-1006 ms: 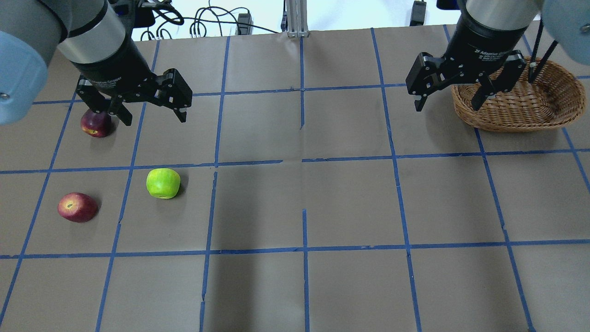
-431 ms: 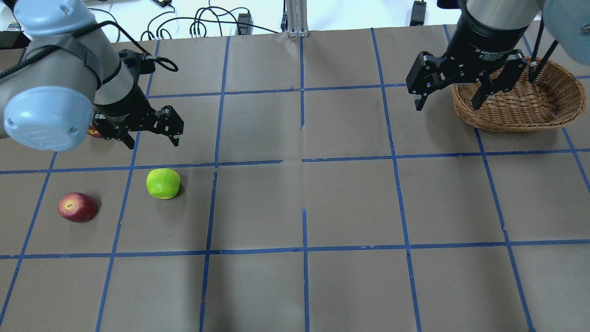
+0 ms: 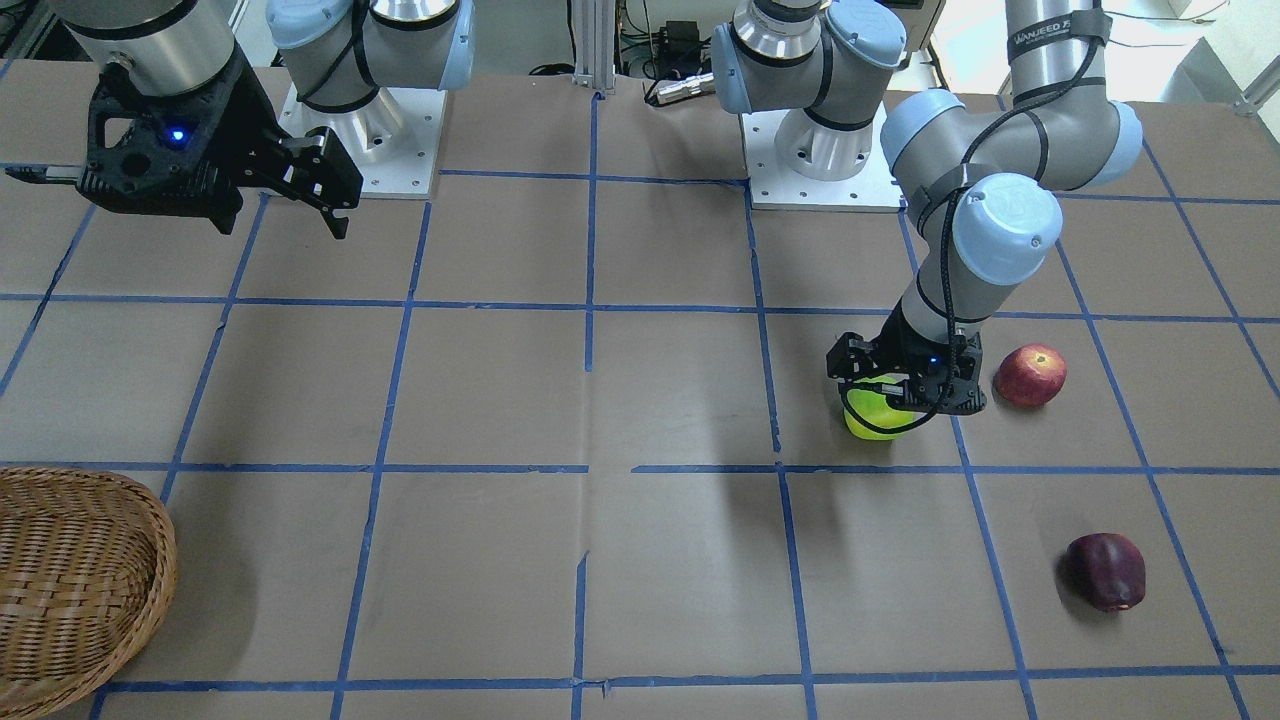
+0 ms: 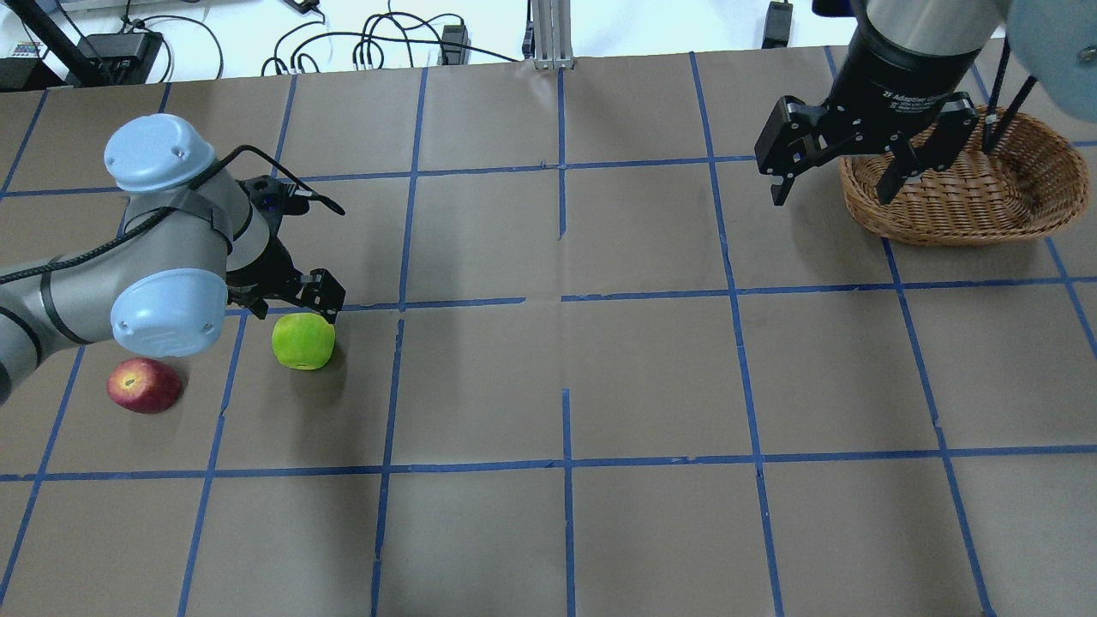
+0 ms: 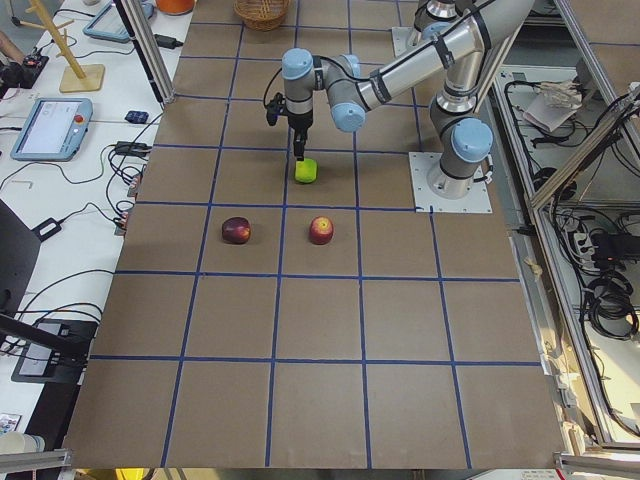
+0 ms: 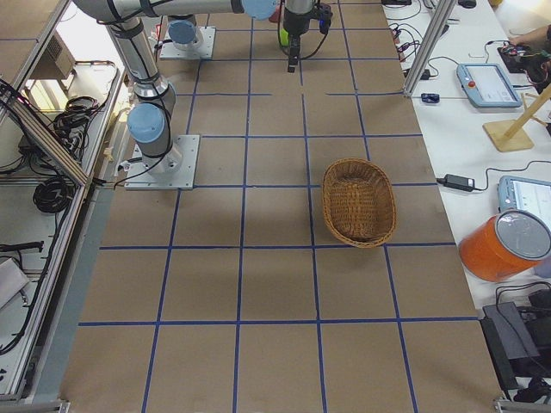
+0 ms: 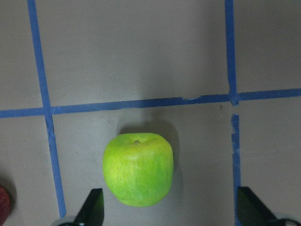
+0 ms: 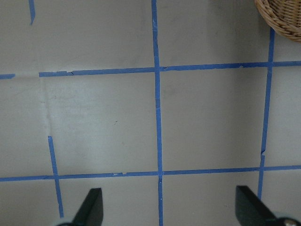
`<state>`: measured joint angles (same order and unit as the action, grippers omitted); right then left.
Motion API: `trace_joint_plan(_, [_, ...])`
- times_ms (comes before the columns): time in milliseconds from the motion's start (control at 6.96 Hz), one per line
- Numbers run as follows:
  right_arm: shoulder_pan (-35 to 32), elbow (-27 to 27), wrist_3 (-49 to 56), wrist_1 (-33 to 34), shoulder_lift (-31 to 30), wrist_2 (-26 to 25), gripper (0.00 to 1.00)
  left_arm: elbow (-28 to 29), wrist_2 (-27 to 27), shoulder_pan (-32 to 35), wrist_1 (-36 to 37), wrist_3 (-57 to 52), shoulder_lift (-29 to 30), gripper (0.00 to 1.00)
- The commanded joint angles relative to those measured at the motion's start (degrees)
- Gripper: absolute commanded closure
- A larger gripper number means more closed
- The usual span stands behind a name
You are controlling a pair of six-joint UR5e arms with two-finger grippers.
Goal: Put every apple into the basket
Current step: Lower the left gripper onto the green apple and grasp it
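Observation:
The yellow-green apple (image 4: 303,341) lies on the table's left half. My left gripper (image 4: 291,310) is open and low over it. In the left wrist view the apple (image 7: 138,169) sits just ahead of the open gripper (image 7: 169,214), nearer the left fingertip (image 7: 94,207). The red apple (image 4: 144,385) lies to its left. The dark maroon apple (image 3: 1105,572) shows in the front view; the left arm hides it overhead. The wicker basket (image 4: 943,214) stands at the far right, empty. My right gripper (image 4: 836,188) hangs open and empty beside the basket's left end.
Brown paper with a blue tape grid covers the table (image 4: 651,377). The left arm's elbow (image 4: 167,313) hangs low over the left squares, close to the red apple. Cables lie beyond the far edge (image 4: 377,43).
My left arm has swung away from the maroon apple, dropped lower and come toward the near side, ending over the green apple. The right arm and the apples have not moved.

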<state>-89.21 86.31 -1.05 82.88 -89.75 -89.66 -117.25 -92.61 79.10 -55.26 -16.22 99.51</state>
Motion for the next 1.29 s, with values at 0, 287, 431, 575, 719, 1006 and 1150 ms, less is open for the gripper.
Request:
trace_joint_plan(0, [0.0,0.0,-0.01,0.0,0.01,-0.25,0.0,-2.55,-0.11,-1.32,5.06,-1.79,3.22,0.0])
trace_joint_plan(287, [0.0,0.0,0.08,0.09,0.01,-0.43,0.0,-2.28,-0.03,-1.32,5.25,-1.45,6.12,0.0])
trace_joint_plan(431, [0.0,-0.09,0.26,0.09,-0.07,-0.51,0.0,-2.11,-0.03,-1.32,5.95,-1.1,6.74,0.27])
trace_joint_plan(575, [0.0,0.0,0.61,0.09,-0.07,-0.69,0.0,-1.58,0.06,-1.23,6.65,-0.49,6.84,0.45])
trace_joint_plan(719, [0.09,0.0,0.35,0.09,0.01,-0.69,0.0,0.34,0.67,-0.54,6.23,6.57,6.66,0.5])
trace_joint_plan(1006, [0.7,0.0,-0.01,0.53,0.19,-0.69,0.0,5.25,6.88,8.02,5.52,23.02,7.27,0.5])
trace_joint_plan(1150, [0.79,0.0,-0.18,0.53,0.28,-0.69,0.0,7.19,7.35,15.22,6.3,33.51,8.23,0.5])
